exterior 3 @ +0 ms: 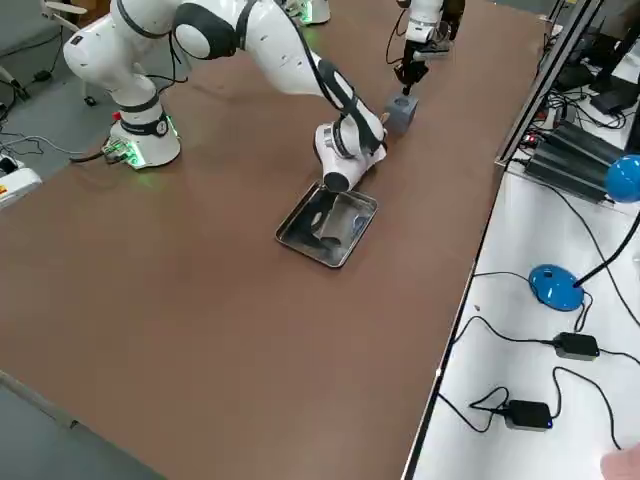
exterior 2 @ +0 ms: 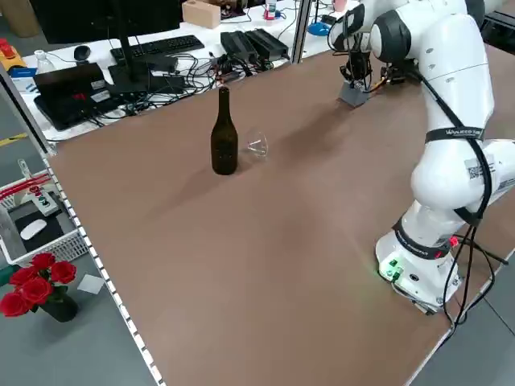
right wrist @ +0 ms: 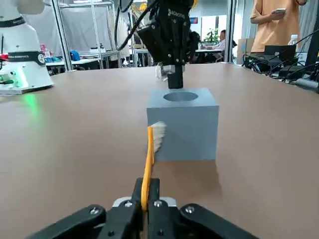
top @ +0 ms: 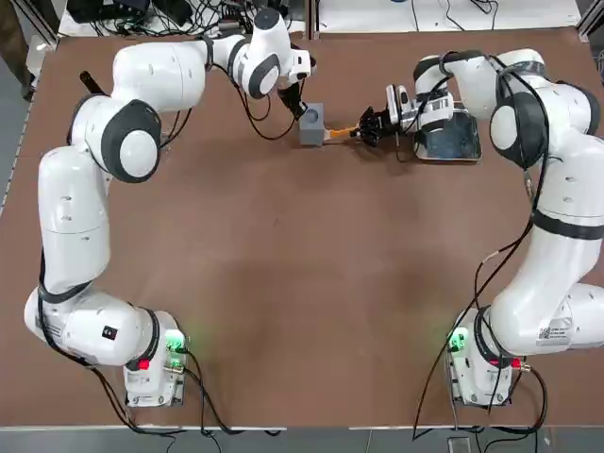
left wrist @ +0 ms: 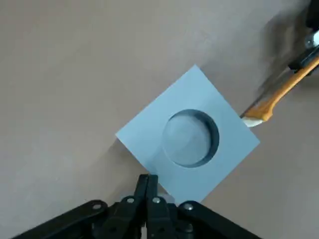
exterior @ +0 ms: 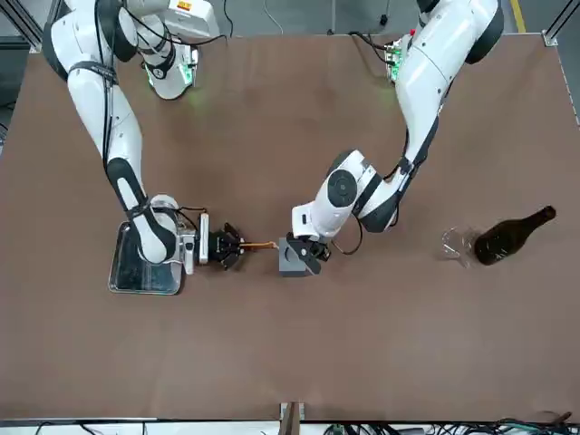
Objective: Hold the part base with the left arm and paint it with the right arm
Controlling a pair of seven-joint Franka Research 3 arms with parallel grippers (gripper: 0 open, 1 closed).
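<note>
The part base [top: 311,124] is a small grey cube with a round hole in its top, standing on the far middle of the table. My left gripper [left wrist: 148,180] is shut, its joined fingertips resting on the cube's top [left wrist: 189,137] near one edge. My right gripper [right wrist: 144,195] is shut on an orange-handled brush [right wrist: 147,164]. The brush's white bristles [right wrist: 158,135] touch the side face of the cube [right wrist: 183,124] that looks toward the right arm. In the front view the brush [exterior: 263,246] lies level between the right gripper [exterior: 227,246] and the cube [exterior: 294,256].
A shiny metal tray [top: 451,140] sits under the right wrist, just behind that gripper. A dark bottle [exterior 2: 224,133] and a clear glass lying on its side [exterior 2: 256,146] stand at the robot's far left. A person in an orange shirt [right wrist: 274,25] stands beyond the table.
</note>
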